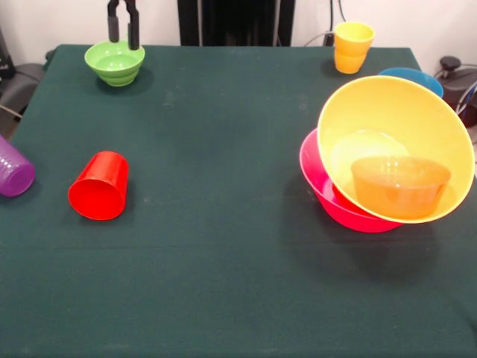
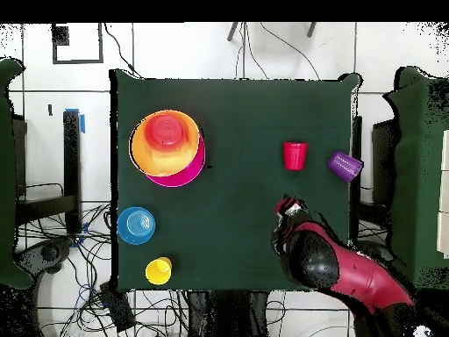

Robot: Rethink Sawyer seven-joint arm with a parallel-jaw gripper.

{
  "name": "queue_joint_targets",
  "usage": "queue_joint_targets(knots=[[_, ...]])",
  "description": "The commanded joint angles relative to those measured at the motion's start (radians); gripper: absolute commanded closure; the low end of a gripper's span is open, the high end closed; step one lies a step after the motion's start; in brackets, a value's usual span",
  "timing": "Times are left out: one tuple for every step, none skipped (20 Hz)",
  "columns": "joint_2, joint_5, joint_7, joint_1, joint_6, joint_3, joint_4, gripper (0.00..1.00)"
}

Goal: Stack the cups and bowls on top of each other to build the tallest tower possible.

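Observation:
My gripper (image 1: 124, 42) is open at the far left, its fingertips well higher than the rim of a light green bowl (image 1: 114, 63). In the overhead view the gripper (image 2: 283, 216) and arm hide that bowl. The tower stands at the right: a large yellow-orange bowl (image 1: 402, 119) tilts inside a pink bowl (image 1: 320, 183), with a small orange bowl (image 1: 400, 185) in it. It also shows in the overhead view (image 2: 167, 145). A blue bowl (image 1: 417, 77) sits behind it. A yellow cup (image 1: 353, 35) stands at the far edge. A red cup (image 1: 99, 186) and a purple cup (image 1: 13, 171) lie on their sides.
The dark green table (image 1: 223, 149) carries everything. The robot's black pedestal (image 1: 235, 21) stands at the far edge. Cables and dark equipment (image 1: 455, 74) lie off the right edge. The purple cup hangs at the table's left edge.

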Motion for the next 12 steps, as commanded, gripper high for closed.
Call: queue_joint_targets(knots=[[0.132, -0.105, 0.054, 0.027, -0.107, -0.022, 0.038, 0.00], [0.131, -0.104, 0.057, 0.029, -0.110, -0.025, 0.039, 0.00], [0.131, -0.104, 0.061, 0.031, -0.113, -0.027, 0.040, 0.00], [0.128, -0.102, 0.064, 0.034, -0.112, -0.030, 0.043, 0.00], [0.124, -0.100, 0.065, 0.037, -0.111, -0.033, 0.046, 0.00], [0.123, -0.100, 0.065, 0.037, -0.111, -0.034, 0.047, 0.00], [0.122, -0.100, 0.065, 0.037, -0.110, -0.035, 0.048, 0.00], [0.123, -0.102, 0.063, 0.036, -0.110, -0.036, 0.048, 0.00], [0.126, -0.104, 0.061, 0.034, -0.110, -0.038, 0.050, 0.00], [0.129, -0.106, 0.058, 0.031, -0.106, -0.041, 0.050, 0.00], [0.132, -0.109, 0.055, 0.029, -0.102, -0.043, 0.050, 0.00], [0.139, -0.114, 0.050, 0.024, -0.101, -0.043, 0.047, 0.00]])
